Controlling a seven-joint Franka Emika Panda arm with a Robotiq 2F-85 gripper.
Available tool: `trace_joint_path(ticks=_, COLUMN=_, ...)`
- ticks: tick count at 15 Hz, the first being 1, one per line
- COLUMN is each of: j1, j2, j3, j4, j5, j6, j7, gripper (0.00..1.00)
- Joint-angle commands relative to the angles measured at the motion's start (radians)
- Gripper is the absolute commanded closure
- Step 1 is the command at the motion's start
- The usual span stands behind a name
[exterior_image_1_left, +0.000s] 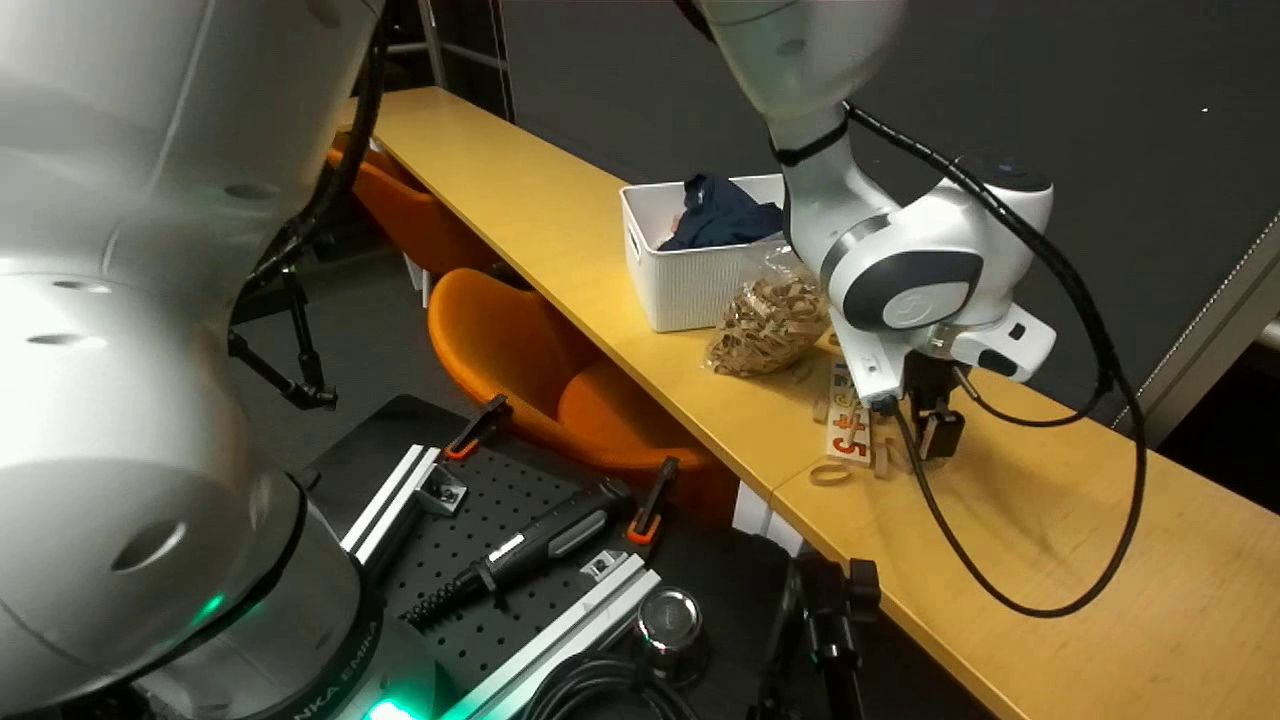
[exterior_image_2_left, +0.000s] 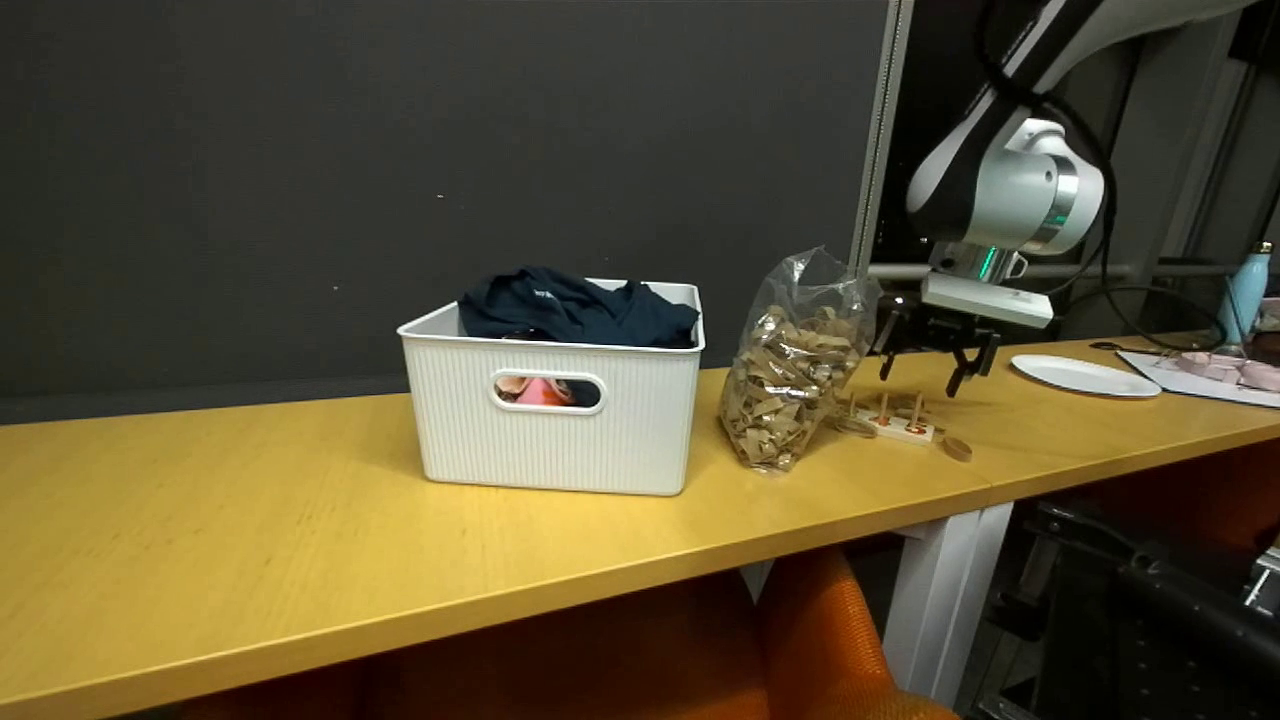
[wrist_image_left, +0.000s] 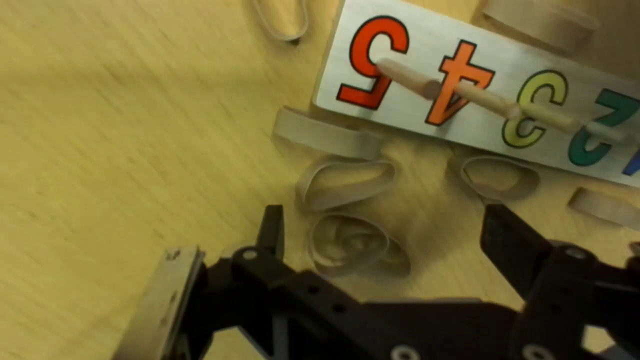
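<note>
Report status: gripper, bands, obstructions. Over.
Gripper open, empty, above loose tan bands on the table. Numbered board alongside; its upright pegs may obstruct.

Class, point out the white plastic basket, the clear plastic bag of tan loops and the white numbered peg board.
White basket (exterior_image_2_left: 553, 448): in an exterior view, front wall.
Clear bag (exterior_image_2_left: 793, 375): in an exterior view, filled middle.
Peg board (wrist_image_left: 505, 81): wrist view, face between 4 and 3.

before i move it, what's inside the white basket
A dark navy cloth lies on top inside the white basket, and something pink and orange shows through its handle hole. The cloth and basket cover the rest, so I can't tell what's deeper.
</note>
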Motion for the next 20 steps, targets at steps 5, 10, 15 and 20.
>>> trace_joint_path(ticks=5, j1=-0.013, j2=0.096, j3=0.029, j4=0.076, j5=0.002, j6=-0.019, j7=0.063, gripper=0.00)
trace_joint_path(ticks=10, j1=-0.020, j2=0.118, j3=0.036, j4=0.102, j5=0.002, j6=-0.021, j7=0.064, gripper=0.41)
trace_joint_path(ticks=15, j1=-0.027, j2=0.099, j3=0.042, j4=0.079, j5=0.007, j6=-0.009, j7=0.055, gripper=0.78)
trace_joint_path(ticks=20, j1=-0.027, j2=0.060, j3=0.030, j4=0.050, j5=0.005, j6=0.004, j7=0.055, gripper=1.00)
